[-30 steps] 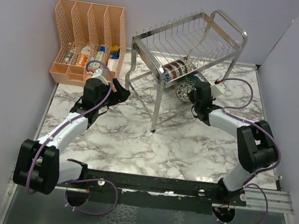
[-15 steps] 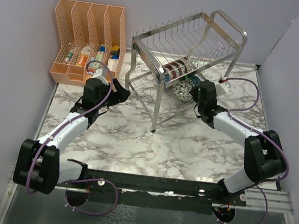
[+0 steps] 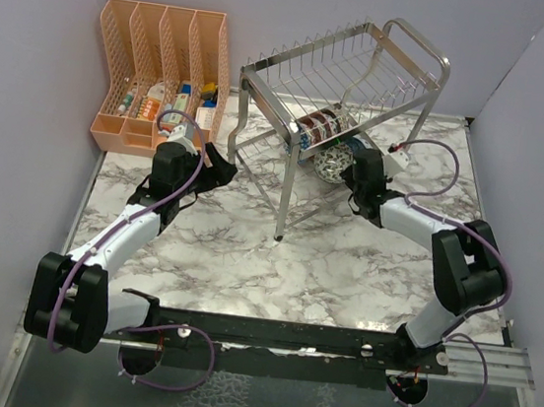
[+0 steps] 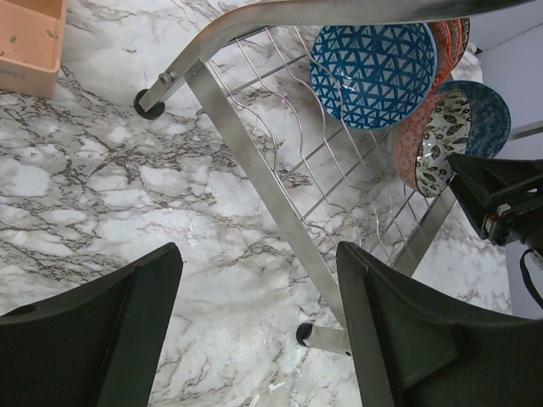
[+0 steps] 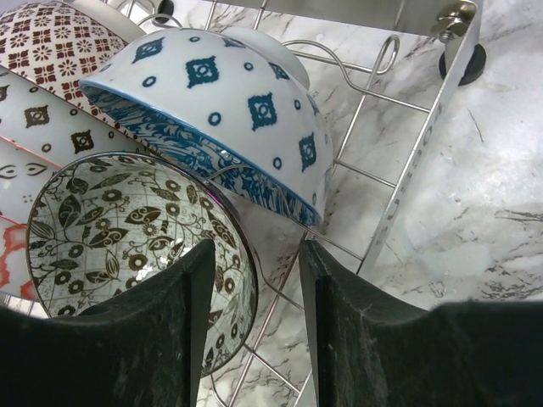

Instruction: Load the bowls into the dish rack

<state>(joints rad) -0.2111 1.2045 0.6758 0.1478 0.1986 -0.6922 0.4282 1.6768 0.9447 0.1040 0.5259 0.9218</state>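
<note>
The silver wire dish rack (image 3: 344, 63) stands at the back middle. Several patterned bowls (image 3: 316, 127) stand on edge in its lower tier. In the right wrist view I see a greyish leaf-patterned bowl (image 5: 119, 229), a white-and-blue bowl (image 5: 221, 110) and a red-brown one (image 5: 51, 42). My right gripper (image 5: 256, 263) is partly closed at the rack's right end, with the greyish bowl's rim between its fingers. My left gripper (image 4: 259, 339) is open and empty above the marble, left of the rack's front leg (image 4: 327, 337). A blue bowl (image 4: 373, 64) shows there.
An orange slotted organiser (image 3: 160, 61) with small bottles stands at the back left. The rack's lower rail (image 4: 254, 170) runs diagonally just ahead of my left fingers. Purple walls close in both sides. The marble table (image 3: 275, 263) stretches in front of the rack.
My right gripper drew back a little from the rack, then returned to the greyish bowl. The left arm has not moved.
</note>
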